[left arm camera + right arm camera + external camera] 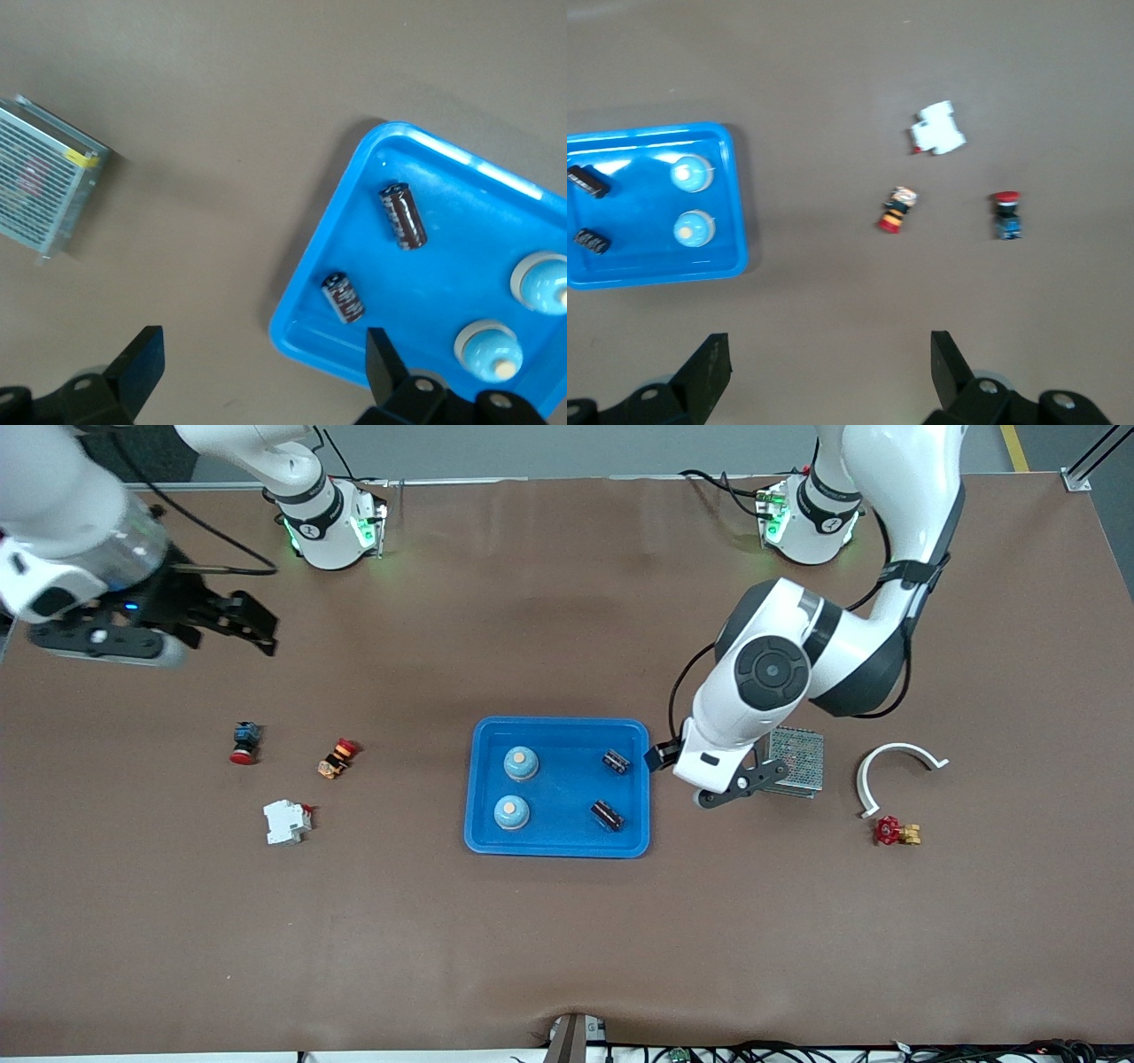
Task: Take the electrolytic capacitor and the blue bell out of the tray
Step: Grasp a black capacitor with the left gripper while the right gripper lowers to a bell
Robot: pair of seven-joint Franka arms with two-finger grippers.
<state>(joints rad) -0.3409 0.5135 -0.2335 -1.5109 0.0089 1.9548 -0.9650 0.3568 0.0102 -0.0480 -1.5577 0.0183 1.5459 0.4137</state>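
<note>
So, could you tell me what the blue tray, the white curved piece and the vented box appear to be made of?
Blue tray: likely moulded plastic, glossy; uniform colour, highlights along its rim.
White curved piece: probably plastic, matte, evenly white; I cannot be sure.
Vented box: looks like sheet metal, dull silver, with a perforated grille.

Mesh box [797,762] (partly arm-hidden)

text: none legible | capacitors [403,215]: sleeve print possibly present, too small to read
</note>
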